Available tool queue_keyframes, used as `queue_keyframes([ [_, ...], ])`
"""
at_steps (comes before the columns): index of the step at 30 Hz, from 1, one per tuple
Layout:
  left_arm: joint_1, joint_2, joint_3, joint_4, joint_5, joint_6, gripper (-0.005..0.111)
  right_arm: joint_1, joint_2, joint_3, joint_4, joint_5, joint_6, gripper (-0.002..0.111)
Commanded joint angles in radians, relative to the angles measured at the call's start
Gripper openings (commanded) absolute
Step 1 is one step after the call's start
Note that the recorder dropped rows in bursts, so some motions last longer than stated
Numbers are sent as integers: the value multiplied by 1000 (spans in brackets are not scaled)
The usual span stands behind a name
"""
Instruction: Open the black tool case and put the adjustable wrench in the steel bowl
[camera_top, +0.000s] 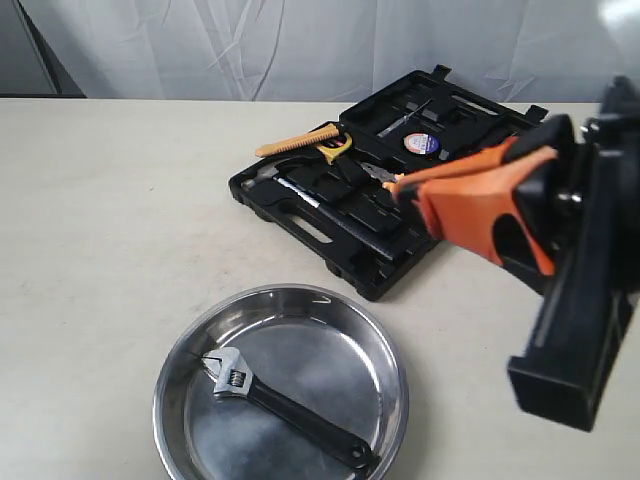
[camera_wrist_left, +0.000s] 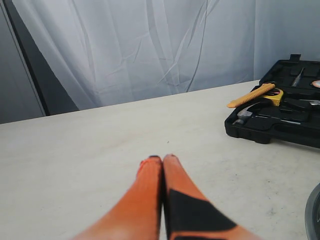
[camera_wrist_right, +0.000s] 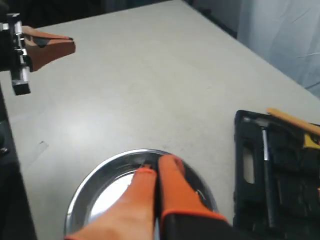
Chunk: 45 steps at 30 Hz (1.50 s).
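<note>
Exterior view: adjustable wrench (camera_top: 282, 404) in steel bowl (camera_top: 335, 345), black tool case (camera_top: 360, 270) open.
Left gripper (camera_wrist_left: 162, 159), right gripper (camera_wrist_right: 159, 167) pinched closed (both empty).

The left gripper (camera_wrist_left: 162, 160), orange fingers pressed together on nothing, points across a pale table (camera_wrist_left: 90, 160). An open black tool case (camera_wrist_left: 250, 131) holds a yellow-handled tool (camera_wrist_left: 252, 95). White curtain (camera_wrist_left: 150, 45) behind.

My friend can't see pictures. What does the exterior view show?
An adjustable wrench lies inside a steel bowl on a pale table. Behind it, a black tool case lies open with tools in it. At the right, the right gripper, orange, is shut.
</note>
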Motion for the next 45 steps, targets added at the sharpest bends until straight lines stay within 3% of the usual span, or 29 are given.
queue_keyframes([
  [1,-4,4,-2,-3,-5,0,0,-153,-188,236,36,-189,-5,0],
  [13,-4,4,-2,-3,-5,0,0,-566,-768,611,20,-253,-20,0],
  [18,-4,4,-2,-3,-7,0,0,-695,-793,703,25,-310,-17,0],
  [24,-4,4,-2,-3,-7,0,0,-704,-793,779,4,-404,-17,0],
  [45,-4,4,-2,-3,-7,0,0,-704,-793,779,1,-354,-17,0],
])
